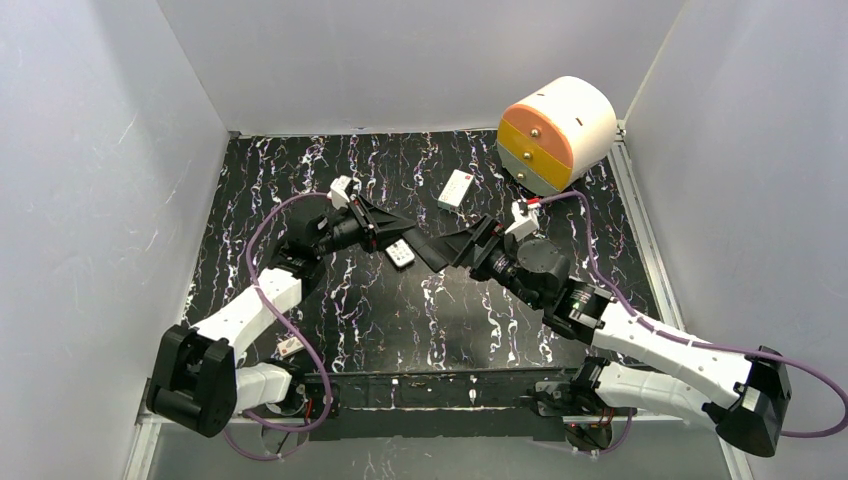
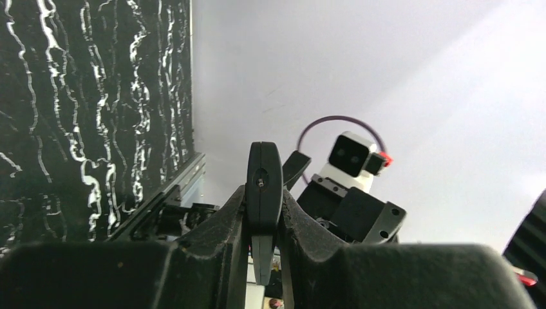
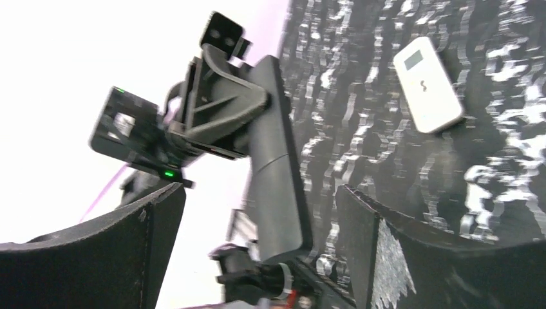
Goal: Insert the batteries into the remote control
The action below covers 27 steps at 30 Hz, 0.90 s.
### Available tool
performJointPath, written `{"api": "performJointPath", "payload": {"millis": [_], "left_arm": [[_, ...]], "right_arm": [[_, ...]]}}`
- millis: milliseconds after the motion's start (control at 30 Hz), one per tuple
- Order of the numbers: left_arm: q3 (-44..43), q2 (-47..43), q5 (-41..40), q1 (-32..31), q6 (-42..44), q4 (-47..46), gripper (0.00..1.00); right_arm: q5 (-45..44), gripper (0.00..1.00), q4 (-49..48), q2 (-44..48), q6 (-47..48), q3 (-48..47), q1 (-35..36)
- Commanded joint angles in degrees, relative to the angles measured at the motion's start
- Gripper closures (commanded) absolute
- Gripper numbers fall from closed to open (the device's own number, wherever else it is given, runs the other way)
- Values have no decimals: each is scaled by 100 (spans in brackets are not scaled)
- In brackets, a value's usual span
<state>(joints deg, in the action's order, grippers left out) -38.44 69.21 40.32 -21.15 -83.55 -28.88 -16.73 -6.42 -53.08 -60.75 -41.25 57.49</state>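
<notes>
My left gripper (image 1: 385,228) (image 2: 264,193) is shut on the long black bar (image 2: 264,174), held above the table and seen end-on in the left wrist view. The bar (image 3: 273,161) reaches toward my right gripper (image 1: 447,250) (image 3: 257,199), which is open with one finger (image 3: 129,244) on each side of the bar's near end, not touching it. The white remote control (image 1: 400,254) (image 3: 428,84) lies on the table below the two grippers, screen side up. I cannot make out any batteries.
A white box with a red mark (image 1: 456,188) lies behind the grippers. A large cream, orange and grey drum (image 1: 555,133) stands at the back right. White walls close in the black marbled table (image 1: 380,320) on three sides.
</notes>
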Motion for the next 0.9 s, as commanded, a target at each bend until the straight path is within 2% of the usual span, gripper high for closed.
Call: {"api": "performJointPath", "payload": {"millis": [0,133,533,867], "left_arm": [[-252,-349,-239,21,-612,-362,100],[-265,-476,-408,19,-791,-470,100],[-265,-830,-341,17,-707,-545,100],[-17,-1123,58,-396,-139,-816,100]], "right_arm": [[39,12,-1443,94,-1206,220,6],[222,32,-1790,80,-1543,346,0],[606,76,-2365,-300,-1865,438,3],[608,81,-2614,-699,-1530,51,-108]]}}
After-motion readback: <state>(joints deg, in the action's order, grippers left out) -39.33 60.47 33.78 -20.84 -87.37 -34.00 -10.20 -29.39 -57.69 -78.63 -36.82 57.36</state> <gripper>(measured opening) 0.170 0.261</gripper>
